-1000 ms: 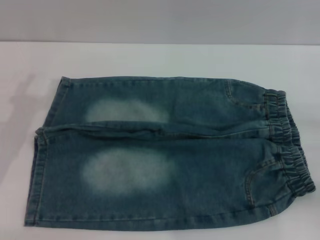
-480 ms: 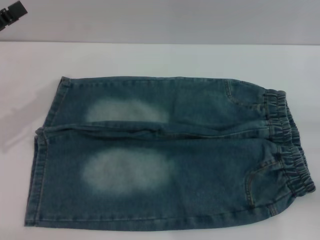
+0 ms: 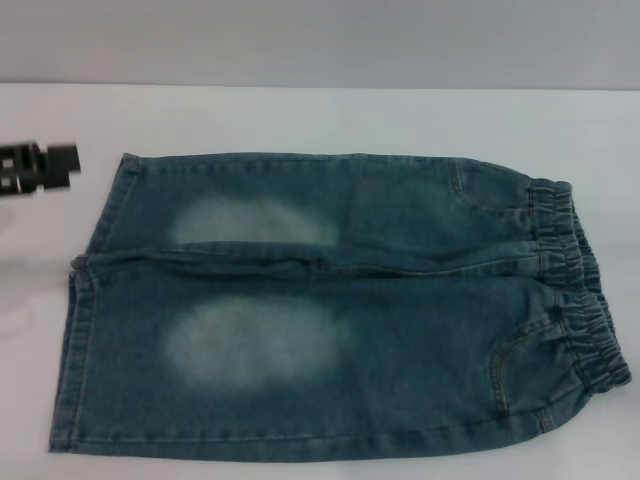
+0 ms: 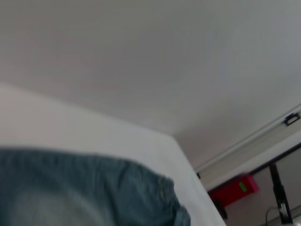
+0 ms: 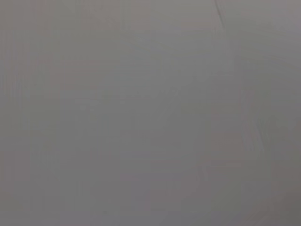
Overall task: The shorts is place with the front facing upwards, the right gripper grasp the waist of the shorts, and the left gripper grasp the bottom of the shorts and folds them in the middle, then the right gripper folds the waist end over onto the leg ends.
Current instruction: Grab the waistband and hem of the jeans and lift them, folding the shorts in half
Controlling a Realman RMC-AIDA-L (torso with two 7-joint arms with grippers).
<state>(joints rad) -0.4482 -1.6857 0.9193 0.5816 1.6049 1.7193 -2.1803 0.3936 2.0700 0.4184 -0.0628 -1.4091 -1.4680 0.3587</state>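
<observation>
Shorts, head view: you see the shorts [image 3: 330, 305] lying flat on the white table [image 3: 300, 115], front side up, with both pale thigh patches showing.
Long axis, head view: it runs side to side across your view, waist to hems.
Waist, head view: the gathered waist of the shorts [image 3: 580, 285] points to the robot's right, close to the right edge of the view.
Hems, head view: the bottom of the shorts [image 3: 85, 300] points to the robot's left, and the two legs lie side by side, touching along the middle seam.
Left gripper, head view: the left gripper [image 3: 40, 168] shows as a blurred black block at the left edge, near the far leg's hem corner but apart from it.
Left gripper state: it holds nothing; you cannot tell how far its jaws stand apart.
Left wrist view: you get a low look along the table, with a blue denim edge [image 4: 94, 188] of the shorts close by and a wall behind.
Left wrist view only: a red box [image 4: 233, 190] beyond the table, which the head view does not show.
Right wrist view: only a plain grey surface; neither shorts nor table appear.
Right gripper: you cannot see it in any view.
</observation>
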